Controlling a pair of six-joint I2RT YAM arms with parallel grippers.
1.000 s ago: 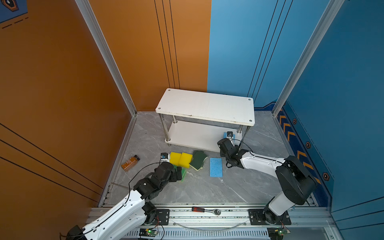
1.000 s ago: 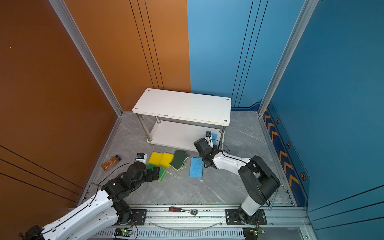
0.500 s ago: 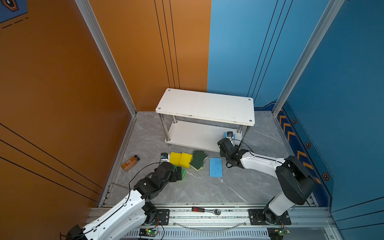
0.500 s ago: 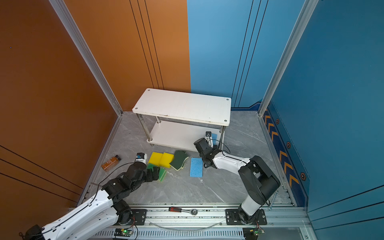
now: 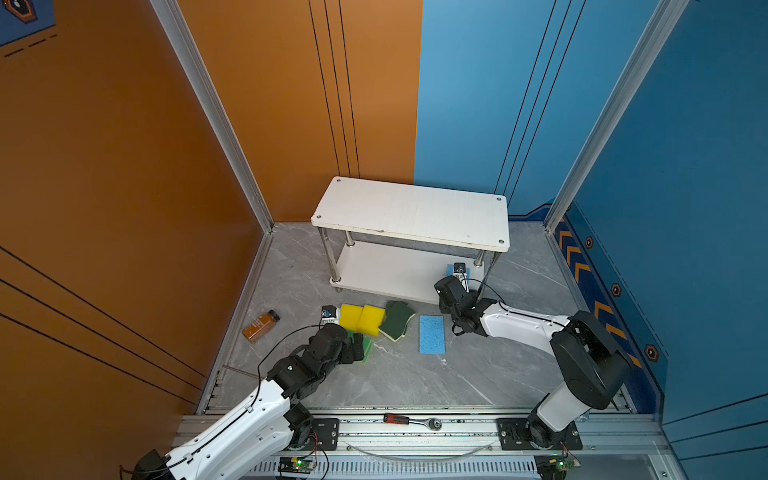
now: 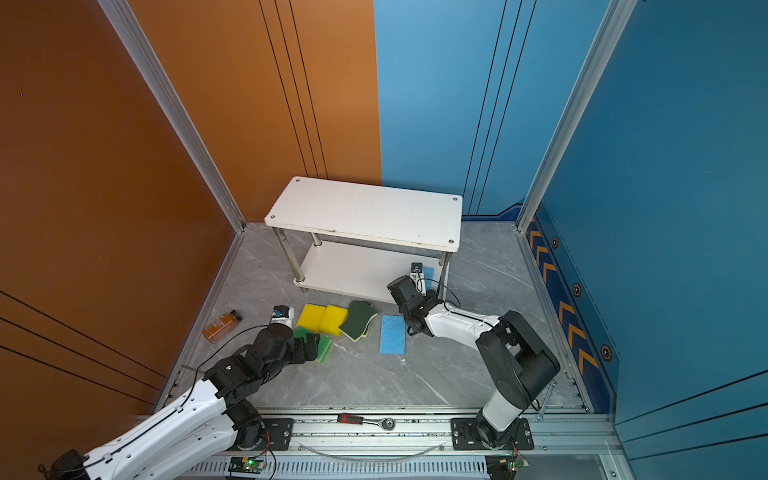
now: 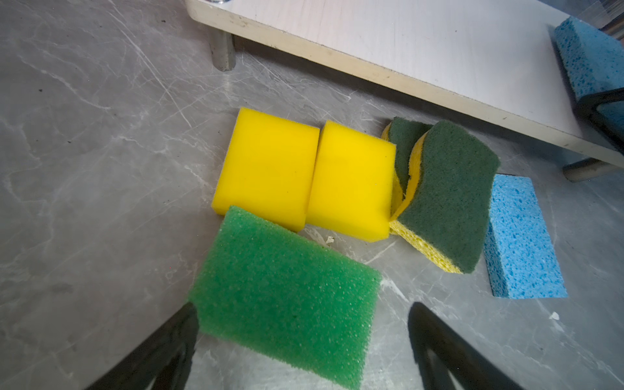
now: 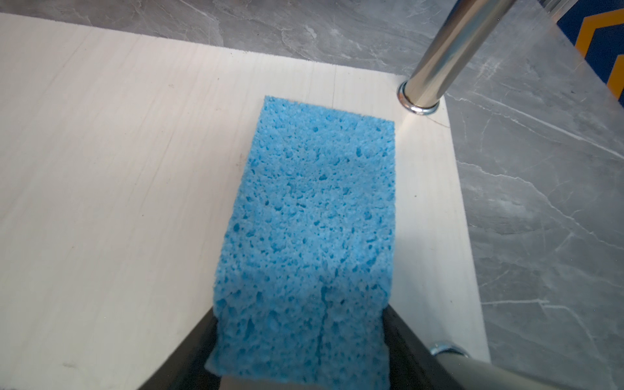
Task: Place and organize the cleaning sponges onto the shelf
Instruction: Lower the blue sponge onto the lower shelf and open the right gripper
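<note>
Sponges: two yellow (image 7: 266,165) (image 7: 351,182), two dark-green (image 7: 452,196) (image 7: 405,141), two blue (image 7: 520,236) (image 7: 587,54).

Left arm low in front of the shelf (image 5: 409,218), left gripper (image 7: 304,309) wide open, right gripper (image 8: 300,314) inside the shelf's bottom level, jaws pressing a blue sponge (image 8: 314,202).

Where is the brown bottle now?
In both top views the brown bottle lies on the floor at the left, near the orange wall, left of the yellow sponges.

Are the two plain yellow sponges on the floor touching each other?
Touching. The left wrist view shows one yellow sponge flush against the other yellow sponge, no gap along their shared edge.
</note>
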